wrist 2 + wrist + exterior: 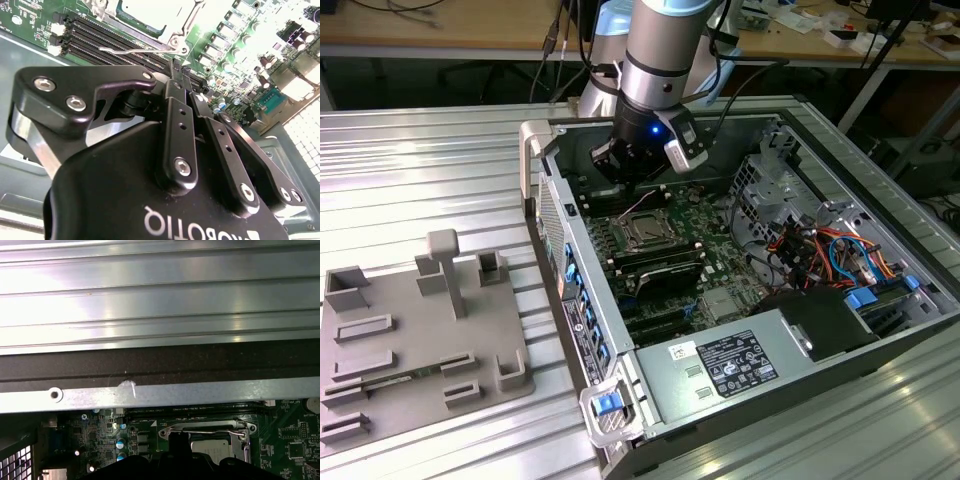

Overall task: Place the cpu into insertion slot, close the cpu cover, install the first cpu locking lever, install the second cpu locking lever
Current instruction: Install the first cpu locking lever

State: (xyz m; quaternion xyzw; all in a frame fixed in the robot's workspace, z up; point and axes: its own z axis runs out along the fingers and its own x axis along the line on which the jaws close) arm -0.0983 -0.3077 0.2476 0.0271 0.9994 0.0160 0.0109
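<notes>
The step in hand looks like a locking lever (131,49). Its thin wire stands raised at a slant from the socket's edge, next to the memory slots (85,35). The gripper (175,65) sits close beside 1 end of it, jaws drawn narrow with nothing visible between them. The cpu (216,449) lies in the insertion slot (645,233), and the cpu cover (246,440) appears down over it. Done well, the push lands on the wire alone, clear of the slots, until it hooks under its catch.

On the exterior view's left, a grey fixture tray (410,300) rests on the ribbed metal worktop (430,160). The open computer case (570,300) stands midway, and cables (830,250) crowd its right side.
</notes>
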